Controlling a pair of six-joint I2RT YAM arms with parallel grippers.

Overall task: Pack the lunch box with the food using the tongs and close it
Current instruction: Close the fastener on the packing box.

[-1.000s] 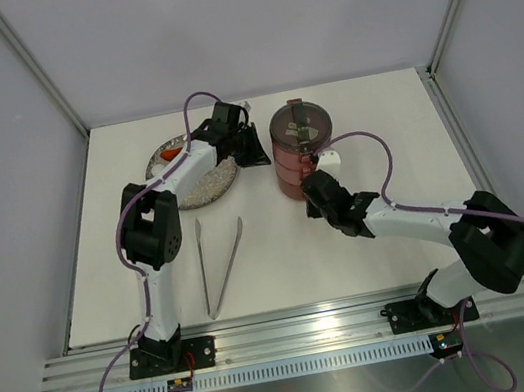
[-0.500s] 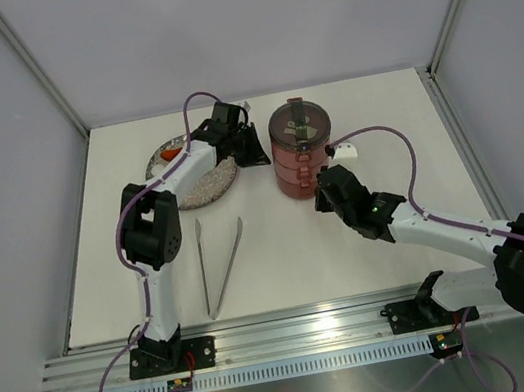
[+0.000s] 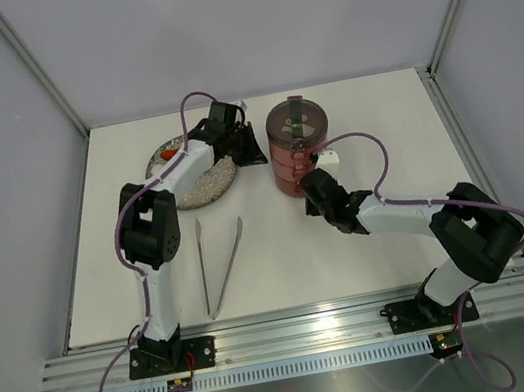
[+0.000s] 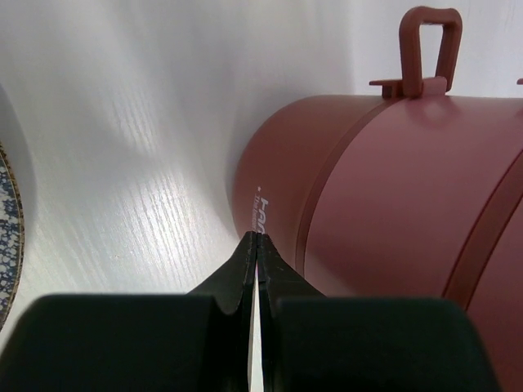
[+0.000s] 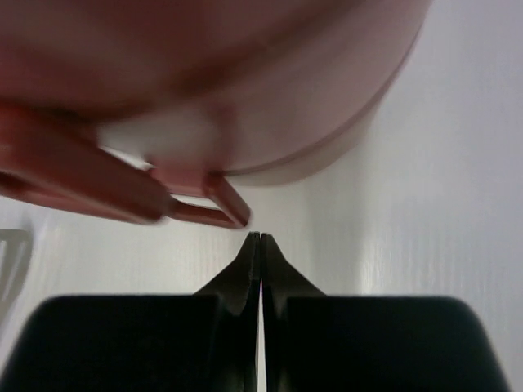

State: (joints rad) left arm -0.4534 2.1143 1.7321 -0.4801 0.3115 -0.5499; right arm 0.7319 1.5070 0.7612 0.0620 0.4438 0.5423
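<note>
The lunch box [image 3: 299, 146] stands as a closed dark-red stack at the back middle of the table, lid on top. My left gripper [image 3: 257, 152] is shut and empty. Its tips [image 4: 257, 238] are just left of the lunch box [image 4: 392, 188], not touching it. My right gripper [image 3: 309, 188] is also shut and empty, at the stack's near side. Its tips [image 5: 260, 237] sit just under a red side loop [image 5: 192, 208] of the blurred lunch box [image 5: 245, 82]. The tongs [image 3: 221, 264] lie flat on the table, untouched. One orange piece of food [image 3: 168, 155] rests on the plate.
A grey speckled plate [image 3: 202, 188] lies left of the lunch box, partly under my left arm; its rim [image 4: 6, 245] shows in the left wrist view. White walls and metal posts enclose the table. The aluminium rail [image 3: 306, 328] runs along the near edge.
My right arm's elbow swung out to the right and came back, while its shut gripper stayed by the lunch box's near side. The left arm has hardly moved.
</note>
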